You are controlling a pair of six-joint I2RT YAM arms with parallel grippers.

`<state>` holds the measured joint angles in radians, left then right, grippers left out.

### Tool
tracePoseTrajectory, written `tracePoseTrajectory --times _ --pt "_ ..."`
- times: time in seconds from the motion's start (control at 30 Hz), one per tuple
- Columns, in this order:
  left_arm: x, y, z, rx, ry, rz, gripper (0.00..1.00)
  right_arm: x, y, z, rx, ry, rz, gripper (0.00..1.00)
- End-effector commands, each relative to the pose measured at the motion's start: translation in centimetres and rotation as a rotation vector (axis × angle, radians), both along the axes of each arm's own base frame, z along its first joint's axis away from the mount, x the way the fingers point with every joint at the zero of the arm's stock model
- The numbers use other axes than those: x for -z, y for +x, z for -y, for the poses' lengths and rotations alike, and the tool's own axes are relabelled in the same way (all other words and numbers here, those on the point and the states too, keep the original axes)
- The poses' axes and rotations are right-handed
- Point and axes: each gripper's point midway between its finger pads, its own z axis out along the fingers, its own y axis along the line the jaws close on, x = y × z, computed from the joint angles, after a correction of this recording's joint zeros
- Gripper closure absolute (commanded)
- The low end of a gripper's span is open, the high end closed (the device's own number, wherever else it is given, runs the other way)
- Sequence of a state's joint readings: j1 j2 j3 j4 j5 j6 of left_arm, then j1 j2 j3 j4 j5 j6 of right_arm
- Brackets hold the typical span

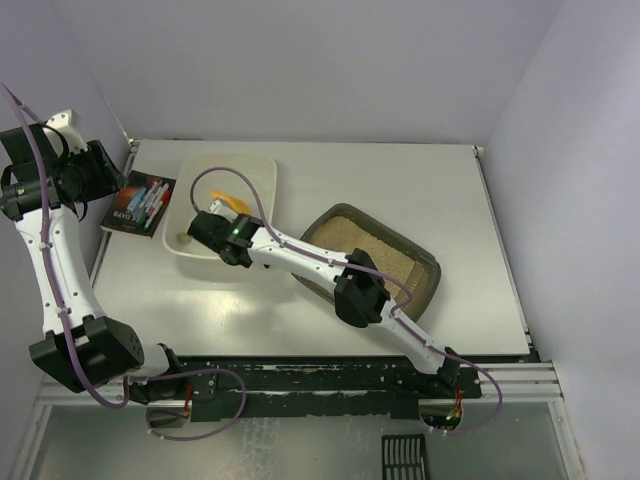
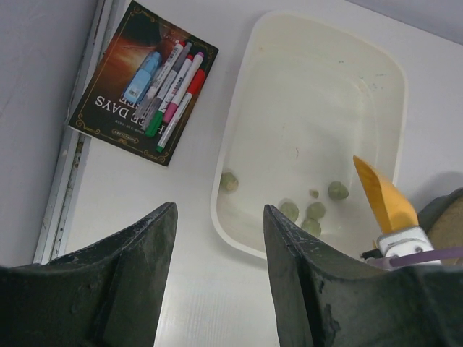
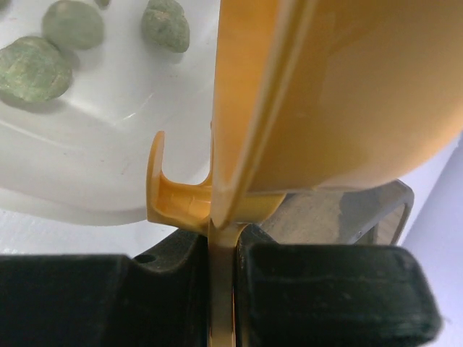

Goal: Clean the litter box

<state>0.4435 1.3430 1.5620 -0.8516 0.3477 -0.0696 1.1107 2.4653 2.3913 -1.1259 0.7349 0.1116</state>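
Well into the job, by the look of it. Gripping a yellow scoop [image 3: 347, 94] by its thin handle with the right pincer [image 3: 223, 289], clamped flat on both sides. Hanging just over the near end of the tub [image 1: 262, 165], with the scoop bowl tipped on edge ahead of the fingers. Cannot tell from the wrist view whether anything is left in it.

Just ahead of and below that pincer, on the tub floor: a handful of grey-green clumps [image 2: 315, 211]. Judged from those, several loads already tipped out.

Behind that pincer, back along its own arm and well apart from the fingers: the litter box [image 1: 432, 268], flat on the table [image 1: 400, 180], with beige litter inside. Cannot tell from the top view whether clumps remain there, being too small and half hidden by the arm.

Left pincer [image 2: 217, 224] spread open, holding nothing, raised high off to the side. Below and ahead of it, a book [image 2: 116, 108] with markers [image 2: 170, 87] lying on top, and the tub just beside that.

Probably left to do: swing back to the litter box, sift for leftovers, and tip those out too.
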Motion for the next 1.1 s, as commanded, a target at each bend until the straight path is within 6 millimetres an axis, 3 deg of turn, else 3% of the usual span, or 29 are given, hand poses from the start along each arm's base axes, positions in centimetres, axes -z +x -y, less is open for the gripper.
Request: tracePoseTrajectory --times 0.0,0.17,0.3,0.43,0.57,0.6,0.7,0.77,0.97,1.07 --pt "-1.0 0.1 -0.4 -0.014 0.014 0.04 0.38 -1.1 1.4 0.5 0.012 -0.048 0.095 1.0" --pt "-0.8 0.1 -0.1 0.005 0.007 0.038 0.38 -2.6 1.8 0.4 0.026 -0.015 0.135 1.0" --pt "-1.2 0.2 0.8 0.061 -0.009 0.057 0.38 -6.1 0.9 -0.7 0.024 0.18 0.104 1.0" --pt "-2.6 0.1 2.0 0.126 -0.015 0.116 0.38 -9.9 -2.4 -1.5 -0.014 0.455 -0.048 1.0" --pt "-2.7 0.0 2.9 0.183 -0.023 0.124 0.39 -13.3 -7.2 -1.0 -0.098 0.753 -0.261 1.0" --pt "-2.6 0.0 2.9 0.186 -0.025 0.12 0.39 -15.2 -8.3 0.0 -0.13 0.851 -0.318 1.0" --pt "-2.3 -0.2 2.9 0.193 -0.025 0.116 0.39 -16.5 -9.9 3.8 -0.161 0.996 -0.456 1.0" --pt "-2.2 -0.3 3.1 0.201 -0.03 0.124 0.39 -16.4 -10.2 7.1 -0.141 0.998 -0.471 1.0" --pt "-2.2 -0.4 4.2 0.229 -0.086 0.144 0.39 -11.7 -10.6 16.6 0.147 0.649 -0.391 1.0" --pt "-1.7 -0.6 7.1 0.359 -0.235 0.143 0.37 -9.1 -11.1 19.7 0.225 0.494 -0.389 1.0"
